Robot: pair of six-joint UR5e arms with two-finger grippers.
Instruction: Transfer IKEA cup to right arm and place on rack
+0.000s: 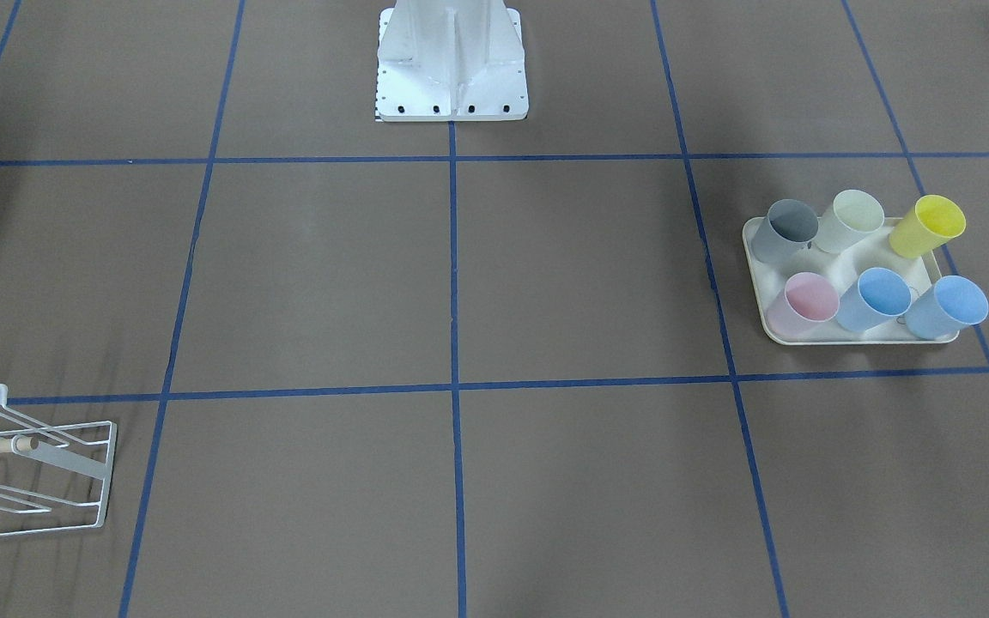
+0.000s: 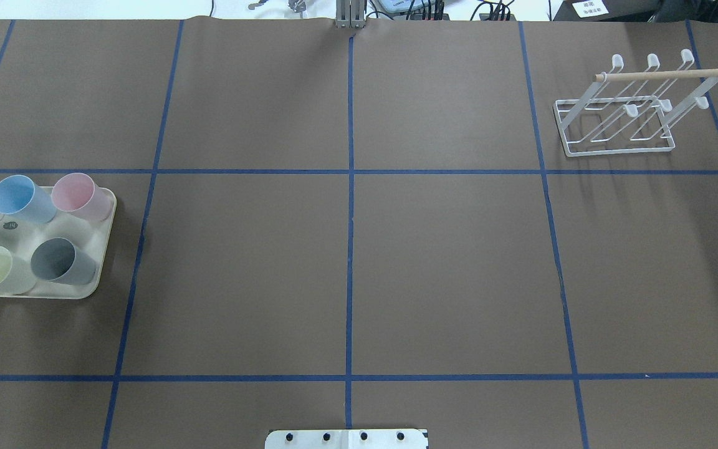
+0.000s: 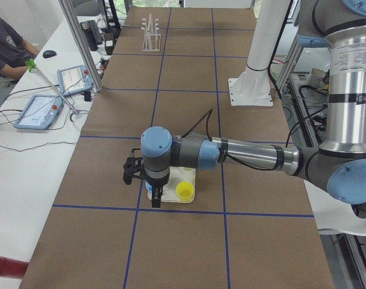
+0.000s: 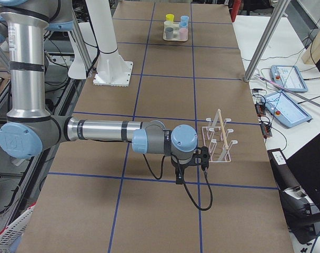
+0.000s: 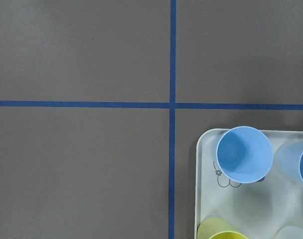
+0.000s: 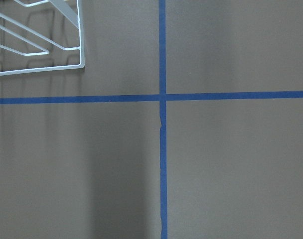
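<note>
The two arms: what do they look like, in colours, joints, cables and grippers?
Both the left arm and the right arm are silver-grey tubes with pale blue joint caps. The left gripper and the right gripper are black. A loose black cable loop hangs from the right wrist.

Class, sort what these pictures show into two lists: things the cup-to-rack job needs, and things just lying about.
Job in hand: cups, cream tray holding them, white wire rack, left gripper, right gripper.

Lying about: control tablets, computer mouse, red cylinder.
</note>
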